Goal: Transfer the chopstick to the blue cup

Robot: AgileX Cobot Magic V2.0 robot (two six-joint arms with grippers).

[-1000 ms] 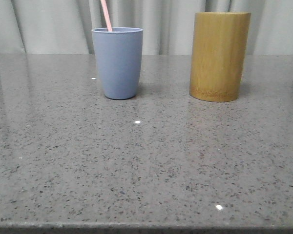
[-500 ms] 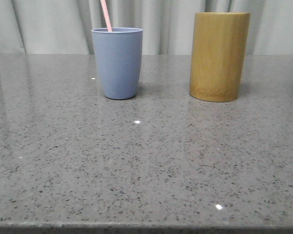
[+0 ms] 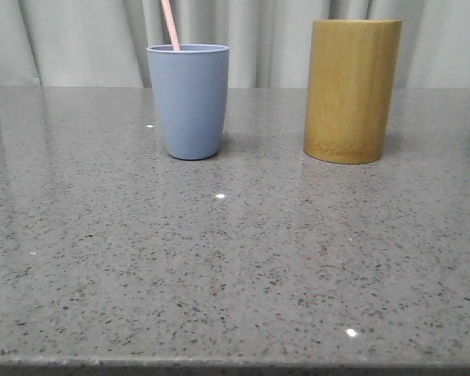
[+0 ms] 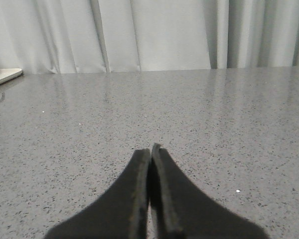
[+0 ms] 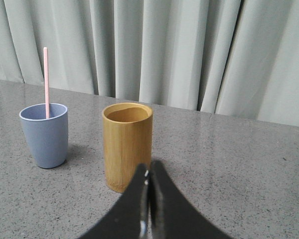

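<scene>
The blue cup stands upright at the back left of the grey table, also seen in the right wrist view. A pale pink chopstick leans out of it, its top cut off by the frame edge; the right wrist view shows the whole stick standing in the cup. My right gripper is shut and empty, low over the table, a short way in front of the bamboo holder. My left gripper is shut with nothing in it, over bare table. Neither gripper shows in the front view.
A taller yellow-brown bamboo holder stands to the right of the blue cup; its inside looks empty in the right wrist view. Grey curtains hang behind the table. A white object's edge lies far off in the left wrist view.
</scene>
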